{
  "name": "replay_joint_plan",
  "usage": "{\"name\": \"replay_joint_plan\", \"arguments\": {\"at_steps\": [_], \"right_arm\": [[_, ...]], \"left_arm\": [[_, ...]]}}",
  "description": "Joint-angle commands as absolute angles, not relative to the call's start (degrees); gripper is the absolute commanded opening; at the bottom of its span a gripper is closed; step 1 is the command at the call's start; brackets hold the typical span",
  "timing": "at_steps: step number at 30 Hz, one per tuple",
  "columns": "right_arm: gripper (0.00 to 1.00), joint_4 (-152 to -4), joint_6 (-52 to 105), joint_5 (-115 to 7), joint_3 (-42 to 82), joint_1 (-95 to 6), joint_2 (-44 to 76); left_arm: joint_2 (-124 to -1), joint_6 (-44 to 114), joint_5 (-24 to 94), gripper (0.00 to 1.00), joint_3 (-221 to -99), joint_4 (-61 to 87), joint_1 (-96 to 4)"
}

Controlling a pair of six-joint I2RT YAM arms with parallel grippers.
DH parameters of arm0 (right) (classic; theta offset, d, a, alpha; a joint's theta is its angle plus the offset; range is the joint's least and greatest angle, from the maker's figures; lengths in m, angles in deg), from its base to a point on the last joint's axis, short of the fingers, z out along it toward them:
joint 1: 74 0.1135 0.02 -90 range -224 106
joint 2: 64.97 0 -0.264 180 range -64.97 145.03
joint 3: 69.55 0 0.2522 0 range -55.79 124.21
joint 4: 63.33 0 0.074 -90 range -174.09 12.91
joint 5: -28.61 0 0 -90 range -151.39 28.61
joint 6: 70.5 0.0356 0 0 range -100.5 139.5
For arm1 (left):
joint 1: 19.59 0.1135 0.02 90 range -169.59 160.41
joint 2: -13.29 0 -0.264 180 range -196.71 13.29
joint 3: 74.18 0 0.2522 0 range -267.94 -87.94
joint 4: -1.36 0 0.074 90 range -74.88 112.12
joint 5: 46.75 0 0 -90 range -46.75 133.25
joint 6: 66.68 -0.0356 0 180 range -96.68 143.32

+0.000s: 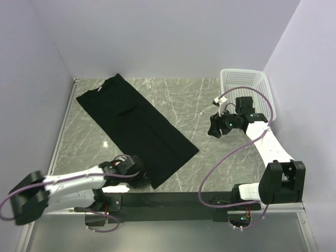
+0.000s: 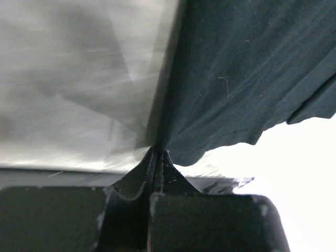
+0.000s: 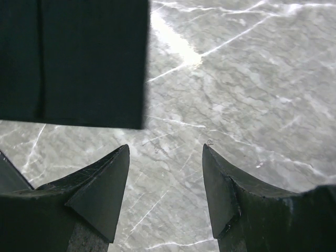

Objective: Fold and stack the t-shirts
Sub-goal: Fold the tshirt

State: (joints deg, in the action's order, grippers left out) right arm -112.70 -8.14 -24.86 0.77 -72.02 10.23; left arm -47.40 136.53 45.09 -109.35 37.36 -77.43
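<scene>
Pale lavender walls [image 1: 173,37] close in a grey, white-veined marble worktop [image 1: 210,100], and on it we see the plain black cloth t-shirt [image 1: 136,123] lying as a long, narrow band. It runs on a slant from the far left corner, where its collar end sits close to the wall, down towards the middle of the near edge. At the far right corner stands a white perforated plastic basket [image 1: 244,81], well apart from the shirt. The left fingers [image 1: 137,178] sit low at the near left corner of the band, right by the worktop's front edge. From the left wrist camera we find the left fingers [image 2: 163,163] pressed together with no gap between them, and the dark cloth [image 2: 247,73] spreads away from their tips, so we take them to be pinching the shirt's edge. The right fingers [image 1: 212,126] hang over bare marble to the right of the shirt, between it and the basket, touching neither. From the right wrist camera the right fingers [image 3: 105,184] stand clearly apart with nothing between them. Only veined stone lies below, and a straight-edged corner of the black shirt [image 3: 79,58] fills the upper left of that view.
</scene>
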Motion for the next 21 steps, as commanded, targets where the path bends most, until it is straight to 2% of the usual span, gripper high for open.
{"name": "replay_joint_plan", "arguments": {"at_steps": [1, 5, 8, 12, 13, 14, 16, 17, 20, 21], "right_arm": [[0.65, -114.7, -11.08, -21.5, 0.37, -72.5, 10.35], [0.65, -116.55, -15.03, -19.65, 0.2, -71.62, 10.71], [0.65, -118.22, -18.97, -18.07, -0.07, -70.48, 10.71], [0.65, -121.37, -28.03, -14.99, -0.24, -68.64, 10.1], [0.65, -122.26, -30.83, -14.29, -0.42, -67.85, 9.83], [0.65, -122.79, -36.34, -13.24, -0.59, -67.41, 9.65], [0.66, -125.24, -42.78, -12.18, -0.86, -66.7, 8.95], [0.67, -126.21, -49.51, -11.74, -1.03, -65.83, 8.78], [0.7, -129.55, -62.0, -11.56, -1.65, -63.9, 8.42], [0.7, -131.39, -64.85, -12.08, -1.74, -63.19, 8.6]], "left_arm": [[-38.07, 137.23, 42.55, 0.01, -105.27, 50.07, -77.86], [-23.5, 139.77, 41.75, 0.01, -104.55, 63.24, -77.86], [-16.89, 140.92, 41.67, 0.01, -105.43, 68.54, -77.86], [-13.17, 140.75, 40.61, 0.01, -106.83, 75.3, -77.86], [-12.73, 140.05, 41.22, 0.04, -107.54, 75.67, -77.86], [-12.12, 139.35, 41.83, 0.17, -108.33, 75.94, -77.86], [-11.76, 137.94, 43.07, 0.34, -111.39, 76.11, -77.86], [-11.68, 136.63, 45.51, 0.48, -112.54, 76.29, -77.86], [-12.46, 134.51, 48.6, 0.67, -116.85, 77.26, -77.86], [-12.64, 133.63, 49.04, 0.68, -118.51, 77.26, -77.86]]}}
